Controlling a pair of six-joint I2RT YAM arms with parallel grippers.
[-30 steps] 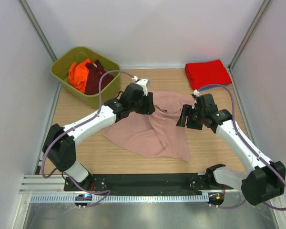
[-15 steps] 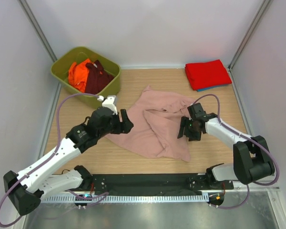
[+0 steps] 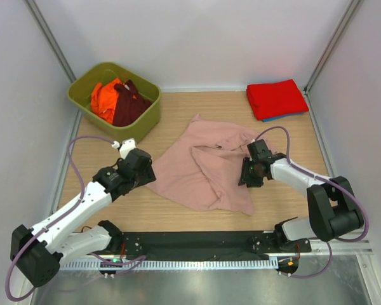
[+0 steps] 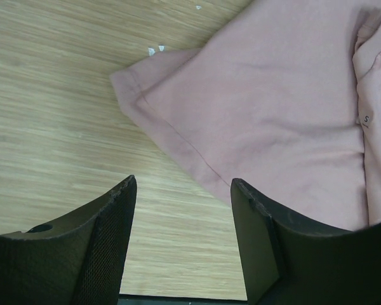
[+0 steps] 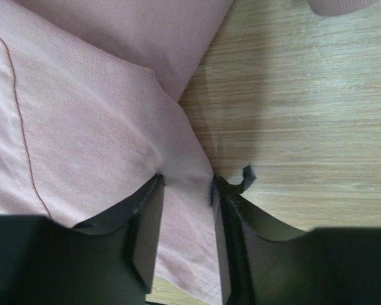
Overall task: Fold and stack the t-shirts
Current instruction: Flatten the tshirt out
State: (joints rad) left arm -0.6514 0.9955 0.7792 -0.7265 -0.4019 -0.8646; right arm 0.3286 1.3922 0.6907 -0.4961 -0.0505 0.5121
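The wooden surface (image 3: 178, 108) fills the scene, and on its middle lies the dusty-pink t-shirt (image 3: 197, 175), spread loosely with wrinkled folds and one corner trailing toward the near edge. At the far left stands a green bin (image 3: 137, 130) holding a crumpled orange t-shirt (image 3: 103, 98) and, touching it on the right, a maroon t-shirt (image 3: 128, 105). At the far right a folded red t-shirt (image 3: 276, 97) lies on top of a blue t-shirt (image 3: 286, 117), of which only a thin edge shows. The left arm stretches low from the near left, its left hand (image 4: 182, 184) released – fingers spread wide above the pink shirt's left hem and the bare wood, holding nothing. The right arm bends in from the near right with its wrist low; the right hand (image 5: 187, 184) is closing on a raised fold at the pink shirt's right edge, cloth between its fingers but not yet pinched. A small white size tag (image 4: 366, 119) inside the pink shirt reads "S" – the only writing that can be read.
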